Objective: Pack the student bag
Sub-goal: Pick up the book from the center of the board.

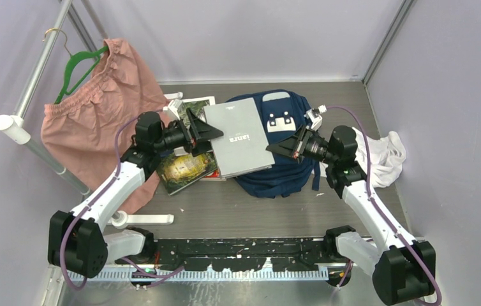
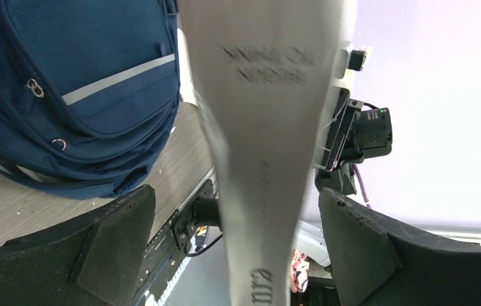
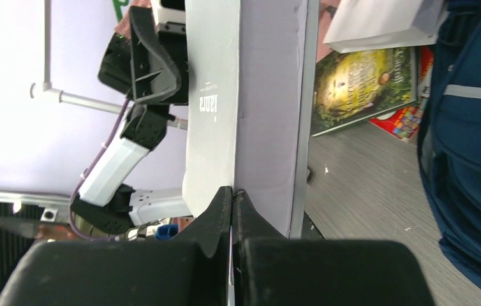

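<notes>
The student bag (image 1: 282,172), a navy backpack with white stripes, lies flat at the middle of the table. A large grey book (image 1: 238,137) is held tilted over its left part. My right gripper (image 3: 232,191) is shut on the thin edge of this book (image 3: 251,95). My left gripper (image 2: 235,194) stands wide open astride the book's (image 2: 270,127) opposite edge, with a gap showing on each side. The bag (image 2: 85,83) shows at the upper left of the left wrist view. Whether the bag's main compartment is open is hidden by the book.
A green illustrated book (image 1: 187,169) and a red one (image 3: 404,121) lie left of the bag. Pink shorts (image 1: 97,121) hang from a green hanger (image 1: 81,67) on a white rail (image 1: 34,83) at the left. A white cloth (image 1: 384,156) lies to the right.
</notes>
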`<state>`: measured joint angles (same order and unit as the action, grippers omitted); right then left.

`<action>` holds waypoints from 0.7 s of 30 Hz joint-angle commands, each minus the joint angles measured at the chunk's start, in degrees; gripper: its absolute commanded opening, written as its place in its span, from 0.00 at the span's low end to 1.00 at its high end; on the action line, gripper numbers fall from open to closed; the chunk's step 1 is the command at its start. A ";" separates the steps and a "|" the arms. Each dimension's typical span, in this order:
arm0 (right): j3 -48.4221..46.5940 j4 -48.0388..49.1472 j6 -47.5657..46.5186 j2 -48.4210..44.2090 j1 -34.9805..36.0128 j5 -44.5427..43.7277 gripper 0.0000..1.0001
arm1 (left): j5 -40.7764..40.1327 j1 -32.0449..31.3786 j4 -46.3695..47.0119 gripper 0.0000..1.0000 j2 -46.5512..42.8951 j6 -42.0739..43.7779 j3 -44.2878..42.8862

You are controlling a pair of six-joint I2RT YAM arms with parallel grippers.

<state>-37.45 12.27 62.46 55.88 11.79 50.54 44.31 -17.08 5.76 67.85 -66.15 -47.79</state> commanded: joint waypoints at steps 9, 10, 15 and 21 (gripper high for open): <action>2.38 11.76 5.92 1.81 1.39 3.79 0.01 | 0.47 0.12 11.77 0.71 0.02 -6.26 -0.72; 2.38 11.16 5.82 1.93 1.39 3.47 0.01 | 0.05 0.12 10.78 0.66 -0.12 -5.74 -1.03; 2.22 6.17 4.88 1.01 1.46 0.09 0.62 | -2.03 0.12 7.20 0.42 -0.76 -3.83 -1.84; 2.55 -13.60 4.86 -10.79 1.50 -20.32 1.00 | -9.51 0.12 -1.68 0.35 -4.81 0.56 -4.01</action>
<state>-34.52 7.66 65.36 53.78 13.02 44.25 40.56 -17.08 8.36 68.05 -69.47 -47.66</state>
